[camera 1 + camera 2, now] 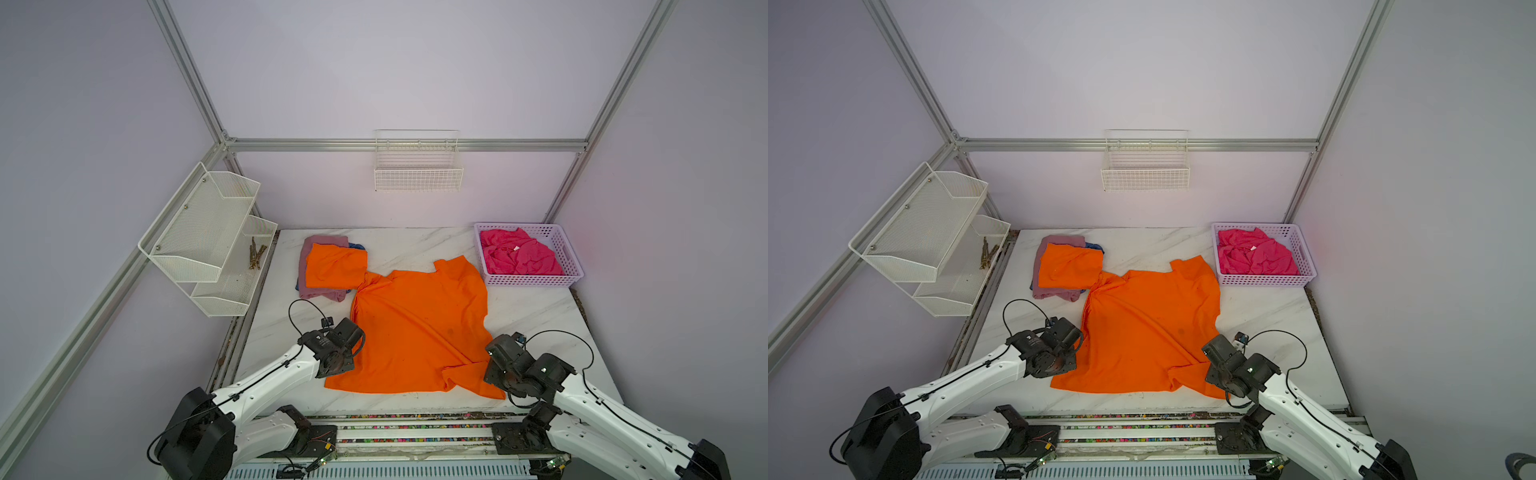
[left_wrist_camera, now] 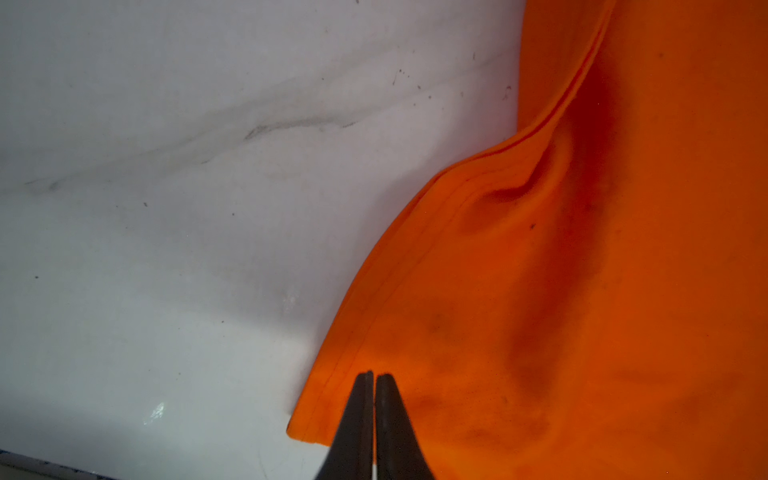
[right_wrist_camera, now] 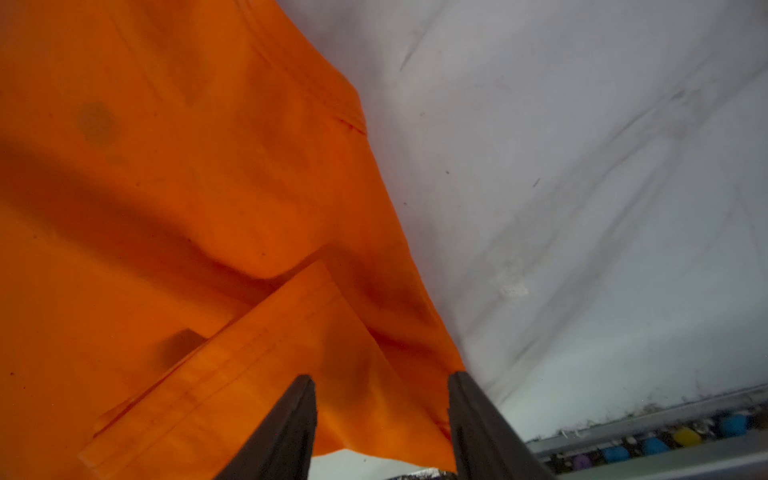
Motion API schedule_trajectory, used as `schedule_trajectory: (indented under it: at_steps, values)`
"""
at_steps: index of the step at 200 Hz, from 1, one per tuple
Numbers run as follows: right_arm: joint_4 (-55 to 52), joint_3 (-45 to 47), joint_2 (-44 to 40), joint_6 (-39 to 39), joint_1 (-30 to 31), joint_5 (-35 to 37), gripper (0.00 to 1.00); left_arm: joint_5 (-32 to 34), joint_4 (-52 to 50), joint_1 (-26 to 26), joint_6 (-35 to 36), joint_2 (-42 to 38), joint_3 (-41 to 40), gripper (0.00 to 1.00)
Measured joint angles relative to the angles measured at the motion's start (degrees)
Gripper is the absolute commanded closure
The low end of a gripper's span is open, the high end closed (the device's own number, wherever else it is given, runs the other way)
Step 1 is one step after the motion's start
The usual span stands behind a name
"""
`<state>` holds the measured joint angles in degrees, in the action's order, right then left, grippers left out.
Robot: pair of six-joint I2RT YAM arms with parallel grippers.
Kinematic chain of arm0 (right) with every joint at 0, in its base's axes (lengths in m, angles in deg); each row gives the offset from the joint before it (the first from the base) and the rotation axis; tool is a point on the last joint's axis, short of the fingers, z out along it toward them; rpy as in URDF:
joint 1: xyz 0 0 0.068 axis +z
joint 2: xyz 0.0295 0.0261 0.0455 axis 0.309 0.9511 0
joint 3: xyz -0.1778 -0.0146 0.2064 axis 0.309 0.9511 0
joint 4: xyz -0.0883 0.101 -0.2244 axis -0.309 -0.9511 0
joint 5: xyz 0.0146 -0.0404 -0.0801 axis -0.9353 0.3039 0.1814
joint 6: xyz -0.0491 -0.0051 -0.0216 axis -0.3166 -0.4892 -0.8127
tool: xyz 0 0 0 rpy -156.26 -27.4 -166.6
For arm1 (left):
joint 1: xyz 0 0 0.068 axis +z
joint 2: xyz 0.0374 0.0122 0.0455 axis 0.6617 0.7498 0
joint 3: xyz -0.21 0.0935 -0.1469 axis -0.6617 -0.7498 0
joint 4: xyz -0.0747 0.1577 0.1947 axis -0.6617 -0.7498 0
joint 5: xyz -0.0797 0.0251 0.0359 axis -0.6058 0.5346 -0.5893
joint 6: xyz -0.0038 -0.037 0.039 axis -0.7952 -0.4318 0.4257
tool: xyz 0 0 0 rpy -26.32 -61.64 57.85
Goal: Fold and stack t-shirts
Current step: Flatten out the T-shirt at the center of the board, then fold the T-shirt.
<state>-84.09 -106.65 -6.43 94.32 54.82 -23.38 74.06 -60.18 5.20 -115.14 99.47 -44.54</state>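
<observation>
A bright orange t-shirt [image 1: 415, 324] [image 1: 1150, 328] lies spread and creased on the marble table [image 1: 540, 316]. At the back left, a folded orange t-shirt [image 1: 334, 266] tops a mauve-pink one [image 1: 324, 240] and a blue one [image 1: 357, 246]. A hot pink t-shirt [image 1: 519, 257] lies crumpled in the basket [image 1: 532, 281]. My left gripper [image 2: 375, 374] [image 1: 353, 353] is shut, tips over the spread shirt's left edge near its hem corner. My right gripper [image 3: 381, 376] [image 1: 494, 353] is open, its jaws either side of a turned-up fold at the shirt's near right corner.
A white mesh shelf [image 1: 208, 232] hangs on the left wall beside the table. A wire basket [image 1: 417, 178] hangs on the back wall. A rail with coloured bits [image 1: 415, 424] runs along the table's front edge, between the two arm bases.
</observation>
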Motion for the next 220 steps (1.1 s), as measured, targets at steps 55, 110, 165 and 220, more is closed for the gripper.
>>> schedule_trajectory:
  at_steps: [55,110,165,220]
  values:
    - [0.52,-0.79,2.78,0.59,1.25,0.22,0.44,-0.24,-0.81,-0.76,-0.13,-0.31,0.0,0.9]
    - [0.37,-2.27,7.65,0.55,3.56,-0.07,0.43,-0.68,-2.47,-3.48,-2.73,-0.42,0.04,0.9]
    - [1.2,-2.23,7.98,0.9,4.44,-0.72,0.43,-0.59,-2.71,-5.99,-5.4,-0.74,0.02,0.88]
    - [-0.28,-3.26,5.16,1.6,4.72,-0.87,0.42,-0.66,-3.63,-6.23,-6.86,-3.67,-1.84,0.85]
